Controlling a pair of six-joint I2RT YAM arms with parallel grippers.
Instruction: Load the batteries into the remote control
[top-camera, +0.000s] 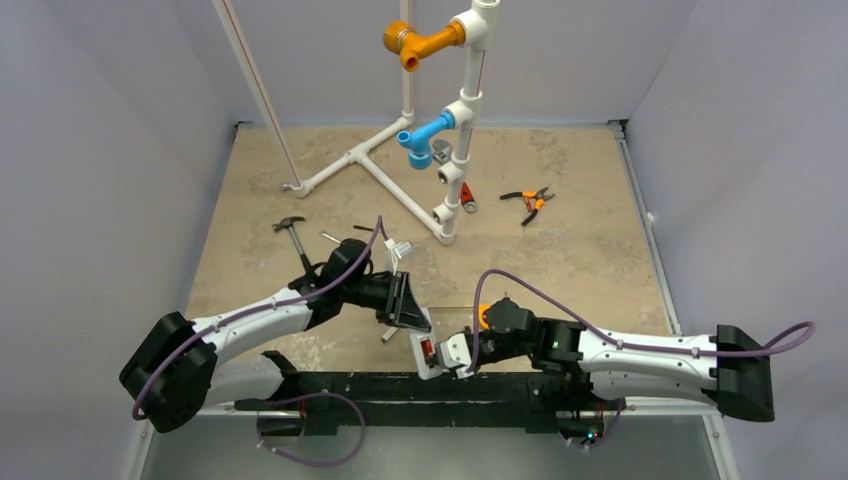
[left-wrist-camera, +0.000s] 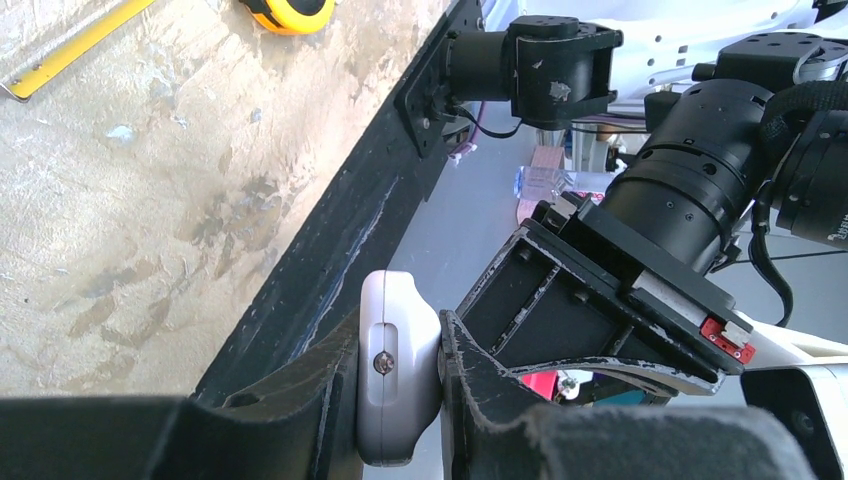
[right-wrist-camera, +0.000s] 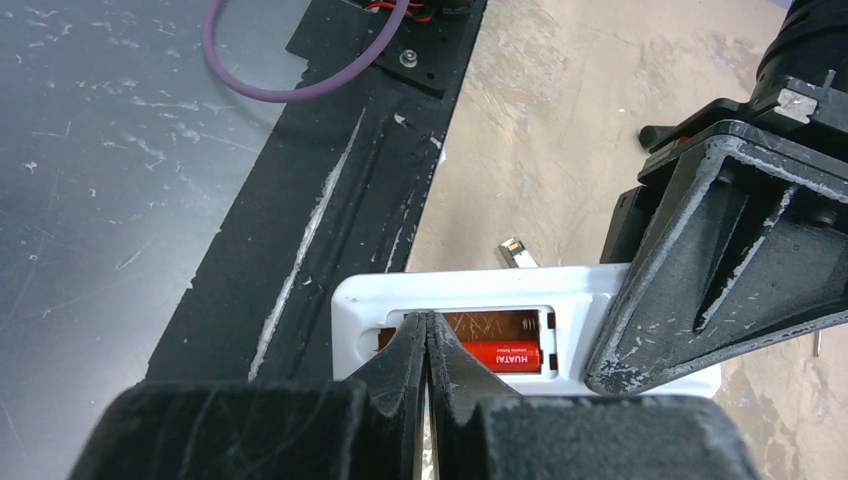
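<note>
The white remote control (right-wrist-camera: 450, 295) is held off the table by its end, back side facing my right wrist camera, above the black rail at the near edge. My left gripper (left-wrist-camera: 400, 365) is shut on the remote control (left-wrist-camera: 398, 310), which shows end-on between the fingers (right-wrist-camera: 720, 270). One red battery (right-wrist-camera: 505, 356) lies in the near slot of the open bay; the far slot shows bare brown board and a spring. My right gripper (right-wrist-camera: 427, 322) is shut with nothing between its fingers, its tips resting at the bay's left part. From above, both grippers (top-camera: 420, 332) (top-camera: 462, 362) meet at the remote control (top-camera: 432, 366).
A black rail (top-camera: 400, 385) runs along the near edge. An orange tape measure (top-camera: 484, 312) sits behind the right wrist. Farther back are a hammer (top-camera: 293, 232), a white pipe frame (top-camera: 400, 190), a red-handled tool (top-camera: 467, 197) and orange pliers (top-camera: 528, 200).
</note>
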